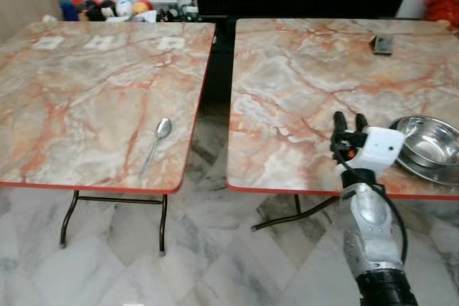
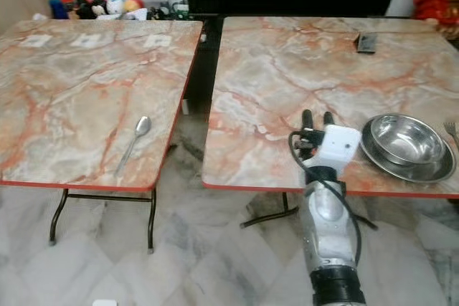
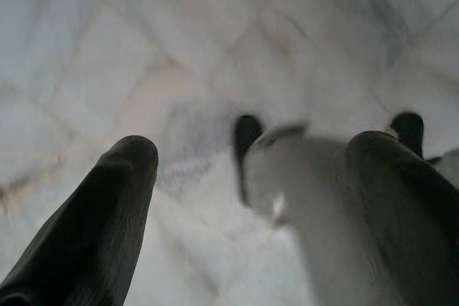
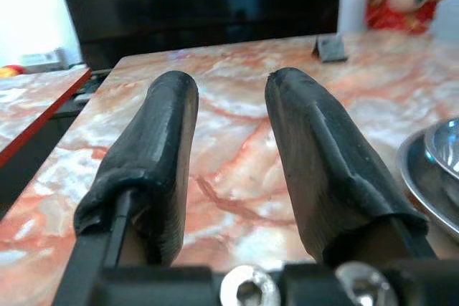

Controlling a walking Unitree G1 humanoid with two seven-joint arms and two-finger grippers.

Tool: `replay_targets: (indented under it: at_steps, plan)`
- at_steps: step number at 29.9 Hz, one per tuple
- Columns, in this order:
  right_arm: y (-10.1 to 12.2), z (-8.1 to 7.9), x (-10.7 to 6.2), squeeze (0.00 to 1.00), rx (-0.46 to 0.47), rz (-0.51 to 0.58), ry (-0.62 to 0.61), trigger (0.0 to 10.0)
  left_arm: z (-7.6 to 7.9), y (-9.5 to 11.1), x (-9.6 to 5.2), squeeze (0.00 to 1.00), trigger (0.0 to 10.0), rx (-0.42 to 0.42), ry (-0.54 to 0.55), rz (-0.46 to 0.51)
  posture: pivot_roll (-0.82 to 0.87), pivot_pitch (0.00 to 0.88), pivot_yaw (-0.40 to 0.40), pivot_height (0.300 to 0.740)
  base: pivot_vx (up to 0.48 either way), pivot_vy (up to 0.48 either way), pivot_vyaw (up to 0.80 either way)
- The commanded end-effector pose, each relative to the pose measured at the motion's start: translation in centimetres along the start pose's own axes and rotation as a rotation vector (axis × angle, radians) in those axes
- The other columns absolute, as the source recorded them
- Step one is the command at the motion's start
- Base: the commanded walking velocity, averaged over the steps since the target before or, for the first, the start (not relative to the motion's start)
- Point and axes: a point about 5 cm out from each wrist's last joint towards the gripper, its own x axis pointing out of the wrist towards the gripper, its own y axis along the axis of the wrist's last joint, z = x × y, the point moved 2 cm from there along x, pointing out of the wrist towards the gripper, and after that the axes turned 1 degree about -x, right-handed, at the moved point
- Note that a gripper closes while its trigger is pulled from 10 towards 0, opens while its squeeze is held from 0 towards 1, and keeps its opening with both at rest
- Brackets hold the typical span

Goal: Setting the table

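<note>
Marble-patterned tops with red edges cover two benches standing side by side with a dark gap between them. On the left bench (image 1: pixel 93 91) a lone spoon (image 1: pixel 156 143) lies near the front edge, bowl pointing away from the robot, well apart from everything else. On the right bench (image 2: pixel 287 84) a steel bowl (image 2: pixel 403 139) sits inside a steel plate (image 2: pixel 439 169) close to the front right corner, and the tines of what looks like a fork (image 2: pixel 452 131) show just beside the plate at the picture's edge. A small dark object (image 2: pixel 366 42), too small to identify, rests near the far edge.

Judging from this, the setting is only partly done: plate and bowl are placed, and the spoon most likely has to cross over from the other bench to join them.

The right pincer (image 1: pixel 349 128) hovers over the front of the right bench, just left of the plate, touching nothing. Its two black fingers (image 4: pixel 154 155) stand slightly apart, with marble showing through the narrow gap, and nothing is held between them.

The left pincer (image 3: pixel 244 177) hangs idle above the pale tiled floor (image 3: pixel 143 48), fingers spread wide and empty.
</note>
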Motion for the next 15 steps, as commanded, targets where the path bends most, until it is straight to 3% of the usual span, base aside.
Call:
replay_targets:
  at_steps: [1,15]
  plan:
    - [-0.06,-1.37,-0.03,0.0,0.022,-0.004,0.03,10.0,-0.63,-1.35,-0.39,0.0,10.0,-0.01,0.017,-0.042,0.02,0.13,-0.008,0.74,0.0,0.48,0.0]
    - [-0.28,-1.81,0.03,0.0,0.029,-0.018,0.033,10.0,-0.62,-1.48,-0.42,0.0,10.0,-0.016,0.018,-0.045,0.03,0.137,-0.012,0.74,0.0,0.48,0.0]
